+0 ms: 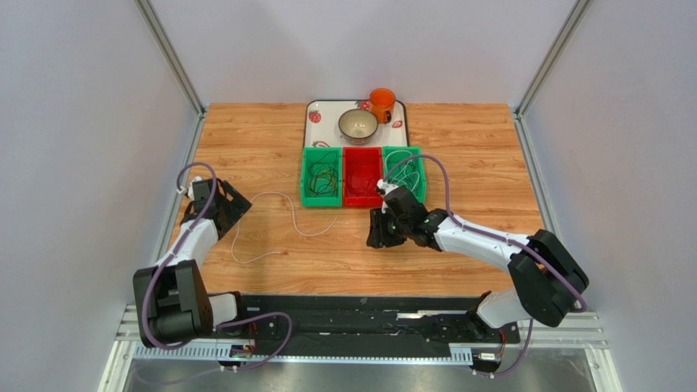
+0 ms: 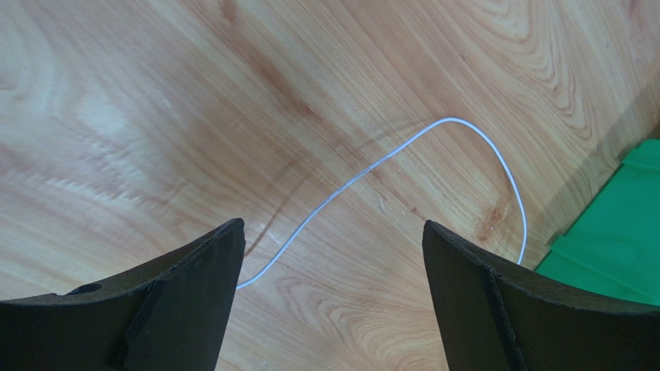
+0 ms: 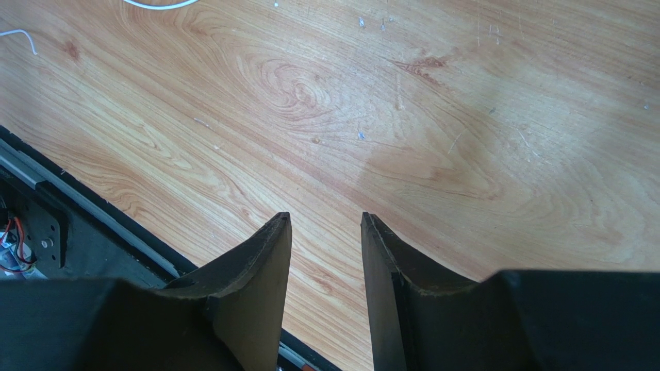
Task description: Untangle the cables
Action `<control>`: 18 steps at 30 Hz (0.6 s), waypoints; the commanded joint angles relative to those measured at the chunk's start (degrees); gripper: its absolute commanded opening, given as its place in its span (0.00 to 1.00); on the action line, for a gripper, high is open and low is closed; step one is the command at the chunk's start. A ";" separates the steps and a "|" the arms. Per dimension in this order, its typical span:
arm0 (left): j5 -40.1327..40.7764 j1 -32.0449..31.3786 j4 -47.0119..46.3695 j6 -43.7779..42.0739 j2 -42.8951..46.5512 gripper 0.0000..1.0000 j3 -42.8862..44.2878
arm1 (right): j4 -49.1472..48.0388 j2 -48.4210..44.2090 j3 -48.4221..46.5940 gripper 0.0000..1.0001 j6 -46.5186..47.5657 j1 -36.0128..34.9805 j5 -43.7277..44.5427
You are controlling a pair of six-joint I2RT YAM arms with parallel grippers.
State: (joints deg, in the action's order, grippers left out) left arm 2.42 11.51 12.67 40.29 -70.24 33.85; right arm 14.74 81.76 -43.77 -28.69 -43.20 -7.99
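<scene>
One white cable (image 1: 282, 214) lies loose on the wooden table (image 1: 458, 155), curving from the left gripper toward the bins. In the left wrist view this white cable (image 2: 387, 154) arcs ahead of the tips and runs behind the left finger. My left gripper (image 1: 236, 208) (image 2: 333, 228) is open wide, holding nothing. More cables lie in the bins: dark ones (image 1: 323, 173), red ones (image 1: 361, 181) and pale ones (image 1: 404, 163). My right gripper (image 1: 379, 233) (image 3: 325, 220) hovers just in front of the red bin, open with a narrow empty gap over bare wood.
Three bins stand side by side at mid-table: green (image 1: 308, 181), red (image 1: 362, 153), green (image 1: 421, 173). Behind them is a white tray (image 1: 315, 118) with a bowl (image 1: 358, 125) and an orange mug (image 1: 381, 103). A green bin corner (image 2: 620, 239) shows right of the left gripper.
</scene>
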 commanded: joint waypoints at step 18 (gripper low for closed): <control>-5.49 -3.24 -3.88 2.16 -0.61 0.85 -3.26 | -2.88 0.60 -0.44 0.41 1.09 -0.13 0.87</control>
State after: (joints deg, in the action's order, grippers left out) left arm -2.68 10.44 9.06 42.00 -73.58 31.55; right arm 14.15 82.26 -43.77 -28.62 -43.20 -7.99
